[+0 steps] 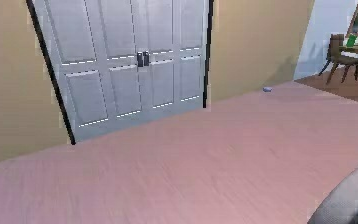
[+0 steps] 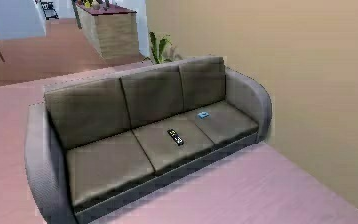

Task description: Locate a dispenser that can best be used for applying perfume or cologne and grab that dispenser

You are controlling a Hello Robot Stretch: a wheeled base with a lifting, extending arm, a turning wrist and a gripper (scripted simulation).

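Note:
Small bottle-like shapes can be made out on the counter in the arm side view. A grey-brown three-seat sofa [image 2: 147, 125] stands against the tan wall in the arm side view. On its seat cushions lie a dark remote-like object [image 2: 175, 136] and a small light blue flat object [image 2: 203, 116]. In the forward view a tiny bluish-grey thing [image 1: 268, 90] lies on the pink floor near the wall.
White double doors [image 1: 127, 60] with dark handles face me in the forward view. A wooden chair and table [image 1: 345, 58] stand past an opening at the right. A wooden counter [image 2: 109, 30] and a green plant [image 2: 162, 47] sit behind the sofa. Open pink floor [image 1: 187, 160] lies ahead.

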